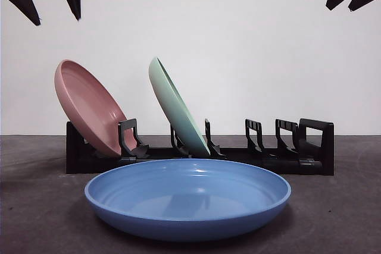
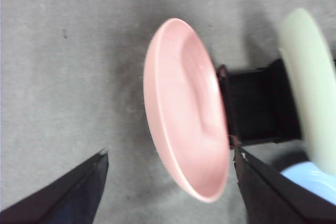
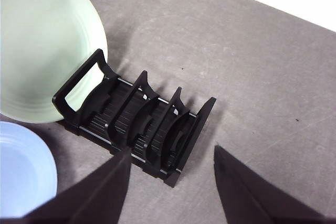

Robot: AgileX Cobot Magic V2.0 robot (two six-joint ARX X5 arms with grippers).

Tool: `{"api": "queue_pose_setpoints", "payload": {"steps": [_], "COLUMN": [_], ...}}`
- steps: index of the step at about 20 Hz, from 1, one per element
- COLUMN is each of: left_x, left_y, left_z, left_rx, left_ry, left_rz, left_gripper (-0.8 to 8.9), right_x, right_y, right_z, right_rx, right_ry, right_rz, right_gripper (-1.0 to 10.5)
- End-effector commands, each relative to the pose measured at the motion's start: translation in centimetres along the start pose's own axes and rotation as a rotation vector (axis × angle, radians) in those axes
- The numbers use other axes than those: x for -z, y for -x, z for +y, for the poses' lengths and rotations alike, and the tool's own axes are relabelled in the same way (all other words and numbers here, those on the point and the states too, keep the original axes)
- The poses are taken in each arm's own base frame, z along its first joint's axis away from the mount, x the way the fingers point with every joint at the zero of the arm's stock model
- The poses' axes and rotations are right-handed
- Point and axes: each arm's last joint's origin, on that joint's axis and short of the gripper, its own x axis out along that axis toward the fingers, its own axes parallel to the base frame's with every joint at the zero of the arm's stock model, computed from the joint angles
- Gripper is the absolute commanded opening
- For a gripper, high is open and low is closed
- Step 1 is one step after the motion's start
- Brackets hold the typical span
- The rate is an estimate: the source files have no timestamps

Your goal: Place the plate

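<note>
1. Blue plate flat on the bench, rim up, at 6 o'clock from the rack in the front view, just beside it; not yet racked.
2. Pink plate leaning in the end slot at 9 o'clock; green plate leaning in the next slots toward the middle. Slots toward 3 o'clock free, seen bare in the right wrist view.
3. Left gripper aloft above the pink plate, fingers spread wide, holding nothing; only a sliver of blue plate at the frame edge, past one finger.
4. Right gripper aloft above the free end of the rack, fingers half open, holding nothing; blue plate off to the side past one finger, green plate beyond the rack's handle.
5. Deciding relation: pink plate round, so no long axis; leaning in the rack, with rim as the only grasp line, below the left gripper. Left arm clearly nearer; right hanging over the free slots.
6. Next move, as a judgement: left gripper descends to the pink plate's rim and pinches. Risk: shallow rim slipping from the fingers.
</note>
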Motion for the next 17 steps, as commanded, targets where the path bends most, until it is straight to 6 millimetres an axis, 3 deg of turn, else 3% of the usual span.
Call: {"api": "queue_pose_setpoints", "payload": {"steps": [1, 8, 12, 17], "left_x": [-1.0, -1.3, -1.6, -1.8], "left_y": [-1.1, -5.6, -7.1, -7.3], "left_z": [-0.6, -0.8, -0.9, -1.0], "left_rx": [-0.033, -0.113, -0.114, -0.112], "left_ry": [-0.039, -0.058, -0.057, -0.057], "left_rz": [-0.006, 0.078, 0.081, 0.064], "left_gripper": [3.75, 3.75, 3.59, 1.06], "right_x": [-0.5, -0.5, -0.4, -0.3], "right_y": [0.0, 0.0, 0.0, 0.0], "right_z": [0.0, 0.0, 0.0, 0.0], "right_rx": [-0.003, -0.002, -0.002, -0.003], "right_ry": [-0.016, -0.017, -0.018, -0.019], "right_rz": [-0.017, -0.014, -0.008, 0.002], "right_gripper": [2.4, 2.4, 2.4, 2.4]}}
